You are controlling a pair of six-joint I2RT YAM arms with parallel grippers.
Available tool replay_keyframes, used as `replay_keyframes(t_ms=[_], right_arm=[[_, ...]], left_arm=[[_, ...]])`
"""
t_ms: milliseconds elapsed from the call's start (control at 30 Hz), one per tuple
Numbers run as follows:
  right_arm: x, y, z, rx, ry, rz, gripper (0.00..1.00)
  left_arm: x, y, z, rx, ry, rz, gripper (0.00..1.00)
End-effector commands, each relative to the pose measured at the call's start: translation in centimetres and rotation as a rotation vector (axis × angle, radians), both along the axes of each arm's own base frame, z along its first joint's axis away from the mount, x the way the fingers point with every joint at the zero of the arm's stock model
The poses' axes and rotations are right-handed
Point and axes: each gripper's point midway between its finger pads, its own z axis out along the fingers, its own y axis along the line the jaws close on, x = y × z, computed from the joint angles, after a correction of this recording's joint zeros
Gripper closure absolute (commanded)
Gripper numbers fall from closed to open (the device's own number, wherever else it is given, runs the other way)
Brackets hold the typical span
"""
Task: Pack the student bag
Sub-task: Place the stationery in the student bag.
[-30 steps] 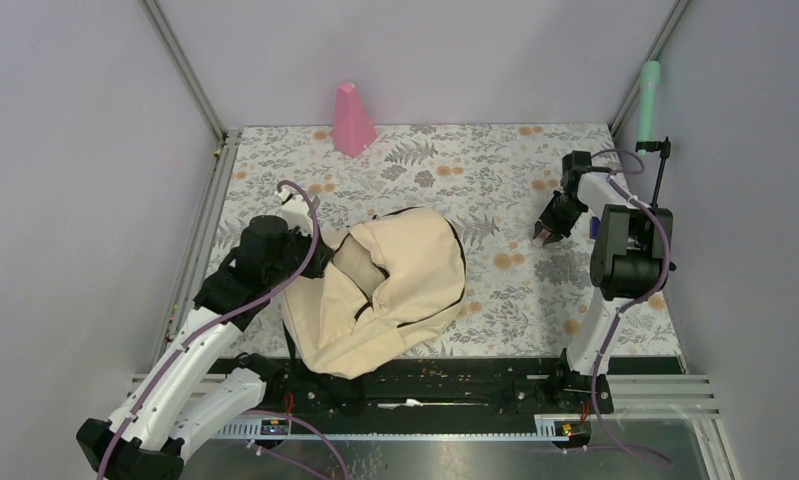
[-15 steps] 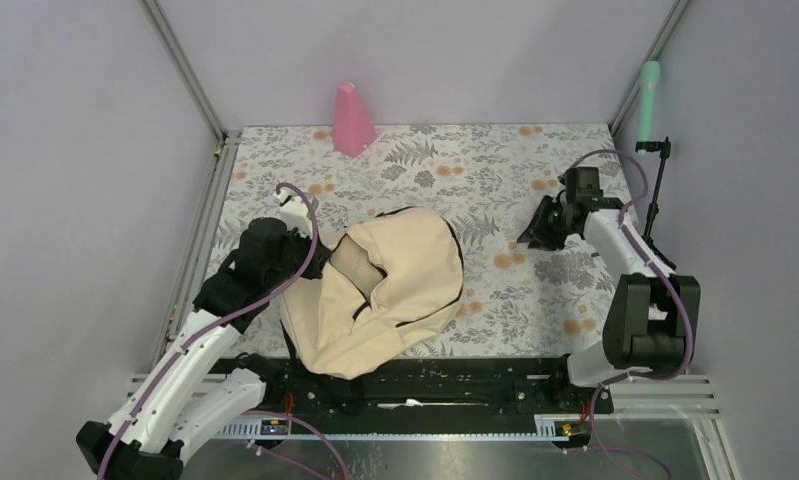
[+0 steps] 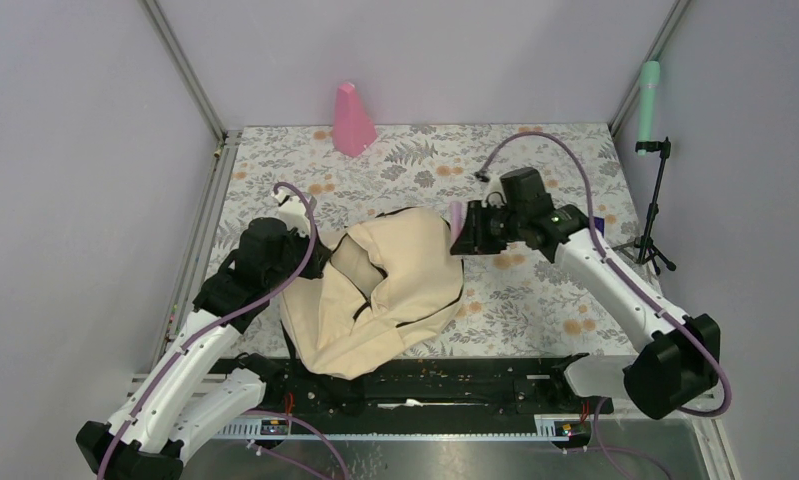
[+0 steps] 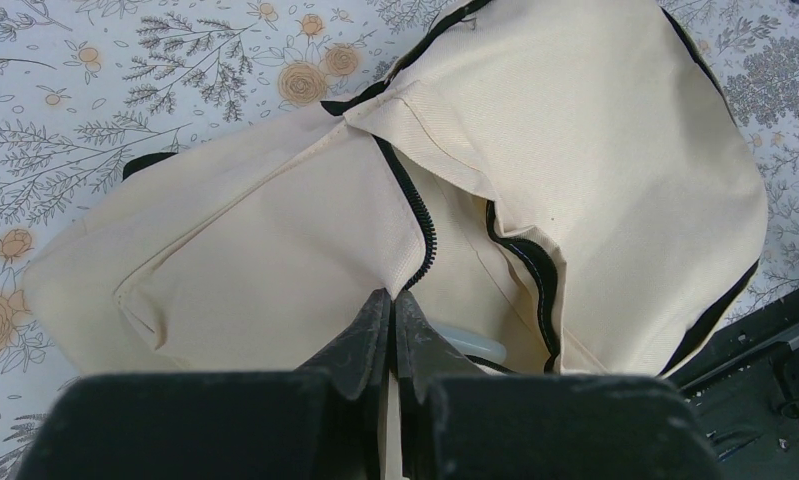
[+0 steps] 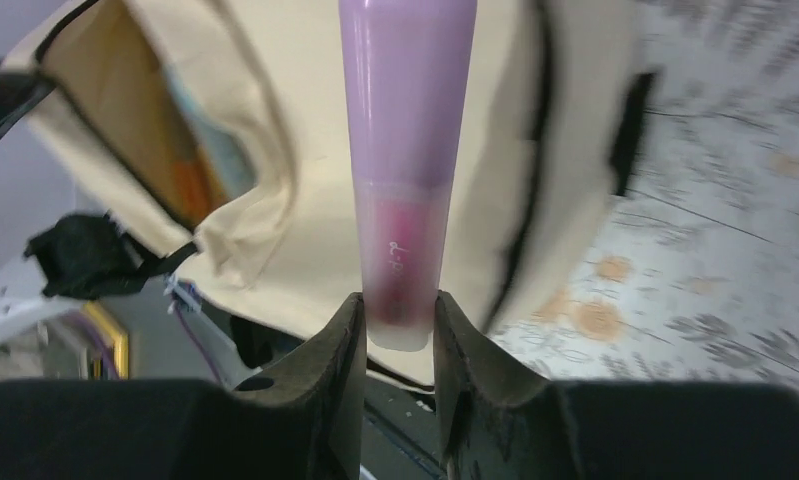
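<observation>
The student bag, large cream fabric with black zipper lines, lies at the table's near left, its mouth held open toward the left. My left gripper is shut on the edge of the bag's flap beside the zipper. A pale whitish object shows inside the opening. My right gripper hovers at the bag's upper right edge, shut on a pink-purple tube that sticks out past its fingertips over the bag. Orange and blue contents show blurred inside.
A pink cone stands at the back of the floral table. A green cylinder sits atop a black tripod stand at the right edge. A black rail runs along the near edge under the bag's bottom.
My right arm has swung left from the table's right side to the bag's upper right edge, carrying the pink tube. The left arm and the bag have stayed still.
</observation>
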Motion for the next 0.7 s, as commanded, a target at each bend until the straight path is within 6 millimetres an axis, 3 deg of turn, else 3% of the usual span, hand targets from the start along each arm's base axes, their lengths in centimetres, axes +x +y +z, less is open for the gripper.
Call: replay_keyframes(t_ms=[0,167,300,500,667], right_arm=[[-2.4,6.1,3.4,0.078,-0.050,0.183,1.00],[-4.2,12.6,4.6,0.116,-0.038,0.339,1.00],[-5.9,16.7,3.8,0.122,0.021,0.443,1.00],[-9.2,19.9,1.7,0.108,0.109,0.543,1.00],[-10.5,20.8,0.7,0.096,0.151,0.563,1.00]], left_arm=[[1.7,-0.1,4.5,-0.058,-0.149,0.027,1.00],[1.5,-0.2,4.0,-0.061,-0.136,0.022,1.00],[1.3,0.1,3.5,-0.059,-0.130,0.032,1.00],[1.1,0.3,3.7,-0.059,-0.137,0.038,1.00],[1.0,0.3,3.8,-0.065,-0.141,0.039,1.00]])
